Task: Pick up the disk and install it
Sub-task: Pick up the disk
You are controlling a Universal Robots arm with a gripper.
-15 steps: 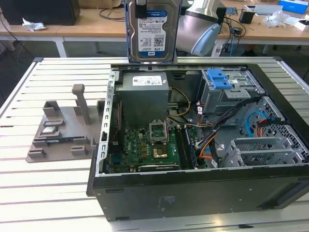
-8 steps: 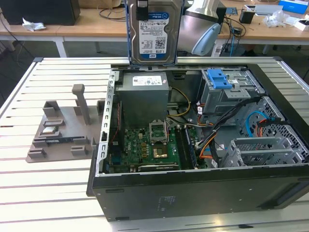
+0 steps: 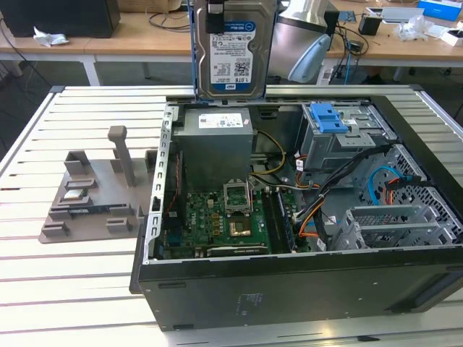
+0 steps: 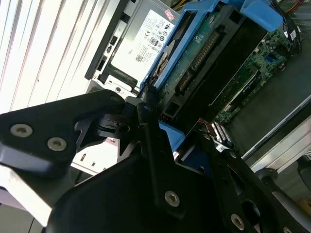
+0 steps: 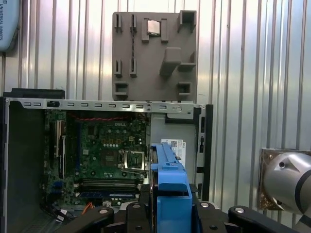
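Note:
The disk (image 3: 233, 54), a silver hard drive with a white-and-blue label and blue side rails, hangs upright above the back edge of the open computer case (image 3: 155, 217). My gripper (image 3: 215, 16) is shut on its top edge. In the second wrist view the disk (image 4: 204, 53) shows its circuit-board side and blue rails, and the black fingers (image 4: 146, 116) clamp it. In the first wrist view the disk's blue rail edge (image 5: 167, 179) sits between the gripper's black links, over the power-supply end of the case.
Inside the case are a grey power-supply box (image 3: 215, 144), a green motherboard (image 3: 228, 217), a drive cage with a blue latch (image 3: 329, 119) and loose cables. A grey plastic fixture (image 3: 94, 191) stands on the slatted table at the exterior view's left. Desks line the back.

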